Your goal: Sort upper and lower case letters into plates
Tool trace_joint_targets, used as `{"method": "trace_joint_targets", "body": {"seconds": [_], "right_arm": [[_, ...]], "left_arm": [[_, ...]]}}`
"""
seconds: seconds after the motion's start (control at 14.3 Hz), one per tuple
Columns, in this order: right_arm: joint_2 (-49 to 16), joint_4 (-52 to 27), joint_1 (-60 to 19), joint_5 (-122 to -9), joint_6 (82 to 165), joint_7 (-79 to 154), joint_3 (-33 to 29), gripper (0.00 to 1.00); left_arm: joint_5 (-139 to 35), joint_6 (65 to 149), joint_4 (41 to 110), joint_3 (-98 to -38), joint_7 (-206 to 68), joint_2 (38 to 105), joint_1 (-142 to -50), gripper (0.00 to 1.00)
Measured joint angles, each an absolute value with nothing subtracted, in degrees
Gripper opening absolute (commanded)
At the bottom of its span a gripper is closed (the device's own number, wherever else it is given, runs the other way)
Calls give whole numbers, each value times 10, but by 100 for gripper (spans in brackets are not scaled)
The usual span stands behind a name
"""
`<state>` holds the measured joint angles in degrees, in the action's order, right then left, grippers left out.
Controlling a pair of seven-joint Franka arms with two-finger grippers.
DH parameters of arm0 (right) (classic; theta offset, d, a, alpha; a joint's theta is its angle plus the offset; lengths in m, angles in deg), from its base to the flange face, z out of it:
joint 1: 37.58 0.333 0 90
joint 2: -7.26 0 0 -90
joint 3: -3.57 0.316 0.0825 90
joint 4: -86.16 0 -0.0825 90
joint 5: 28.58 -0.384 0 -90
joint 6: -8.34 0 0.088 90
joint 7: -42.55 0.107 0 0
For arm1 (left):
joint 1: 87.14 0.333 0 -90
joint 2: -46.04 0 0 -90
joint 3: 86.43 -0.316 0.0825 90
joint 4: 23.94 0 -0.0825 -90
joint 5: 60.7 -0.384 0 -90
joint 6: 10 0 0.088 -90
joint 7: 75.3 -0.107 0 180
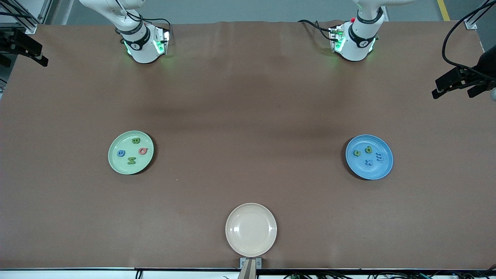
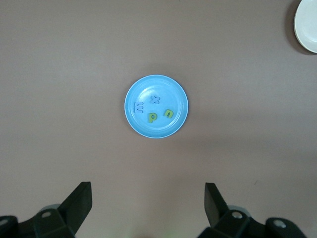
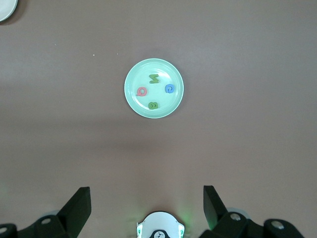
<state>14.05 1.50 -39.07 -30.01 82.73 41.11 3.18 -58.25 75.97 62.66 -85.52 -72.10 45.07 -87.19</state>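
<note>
Both spread wide and empty, left gripper (image 2: 148, 208) high over blue plate (image 2: 178, 94) at frame centre, right gripper (image 3: 147, 208) likewise over green plate (image 3: 176, 101), four letters (image 3: 154, 78) lying in each.

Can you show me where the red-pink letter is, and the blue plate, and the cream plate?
Small red-pink toy letter (image 1: 143, 151), front view, on the letter's ring.
Round shallow blue plate (image 1: 381, 169), front view, on bare plate floor near its rim.
Round cream-beige plate (image 1: 251, 230), front view, on its empty middle.
</note>
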Motion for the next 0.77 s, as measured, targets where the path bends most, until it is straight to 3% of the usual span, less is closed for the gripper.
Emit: {"method": "trace_joint_targets", "body": {"seconds": [0.77], "right_arm": [[140,15,-391,-300,827,411,31,100]], "left_arm": [[-589,760,626,-855,-721,451,-872,100]]}}
